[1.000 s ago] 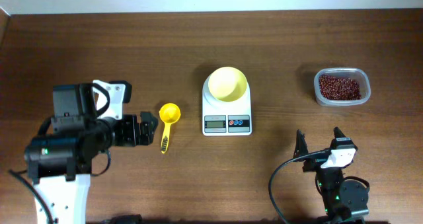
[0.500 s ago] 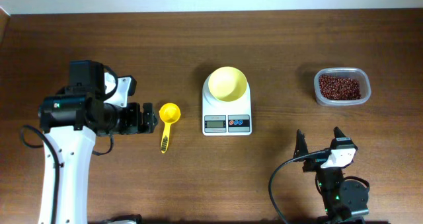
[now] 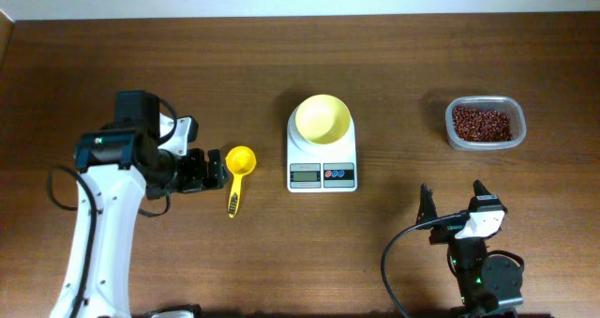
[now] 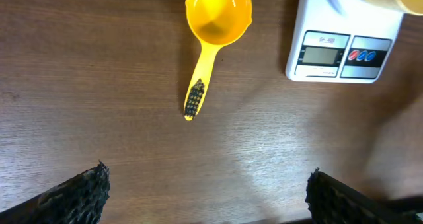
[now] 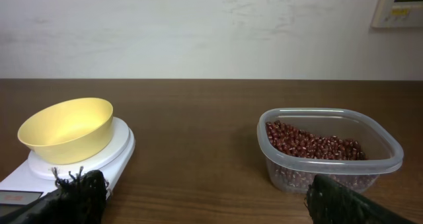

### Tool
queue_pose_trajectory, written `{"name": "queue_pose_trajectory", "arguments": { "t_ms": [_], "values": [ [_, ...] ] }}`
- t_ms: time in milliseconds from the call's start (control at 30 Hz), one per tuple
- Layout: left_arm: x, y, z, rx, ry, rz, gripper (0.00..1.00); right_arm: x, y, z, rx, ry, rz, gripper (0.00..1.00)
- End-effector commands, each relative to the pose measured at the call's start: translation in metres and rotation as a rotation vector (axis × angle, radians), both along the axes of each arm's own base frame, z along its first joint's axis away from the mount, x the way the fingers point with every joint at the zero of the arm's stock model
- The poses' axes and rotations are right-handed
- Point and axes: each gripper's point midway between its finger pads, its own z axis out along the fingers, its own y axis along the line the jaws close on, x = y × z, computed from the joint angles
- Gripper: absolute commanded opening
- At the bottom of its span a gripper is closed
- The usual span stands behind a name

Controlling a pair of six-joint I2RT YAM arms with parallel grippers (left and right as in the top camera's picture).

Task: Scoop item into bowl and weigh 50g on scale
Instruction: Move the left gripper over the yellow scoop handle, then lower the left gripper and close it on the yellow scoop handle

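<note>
Left end effector stood wide open and empty, just beside the yellow scoop; right end effector likewise wide open, empty. Pale-yellow bowl rested on the white scale.

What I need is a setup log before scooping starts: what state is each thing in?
Bowl: empty, upright on the scale.
Scale: carrying the bowl, display unreadable.
Beans: in the container.
Container: uncovered.
Scoop: empty, lying flat, ungripped.
Left gripper: open, empty.
Right gripper: open, empty.
</note>
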Motion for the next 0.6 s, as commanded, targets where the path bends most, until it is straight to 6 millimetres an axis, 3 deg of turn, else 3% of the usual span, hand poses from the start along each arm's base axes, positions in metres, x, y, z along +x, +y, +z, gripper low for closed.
{"name": "queue_pose_trajectory", "arguments": {
  "t_ms": [0, 333, 567],
  "values": [
    [0.000, -0.004, -0.015, -0.032, 0.063, 0.011, 0.99, 0.000, -0.002, -0.004, 0.005, 0.011, -0.010, 0.99],
    [0.005, -0.003, -0.037, -0.037, 0.135, 0.012, 0.99, 0.000, -0.002, -0.004, 0.005, 0.010, -0.010, 0.99],
    [-0.002, -0.004, -0.075, -0.039, 0.155, 0.012, 0.99, 0.000, -0.002, -0.004, 0.005, 0.011, -0.010, 0.99]
  ]
}}
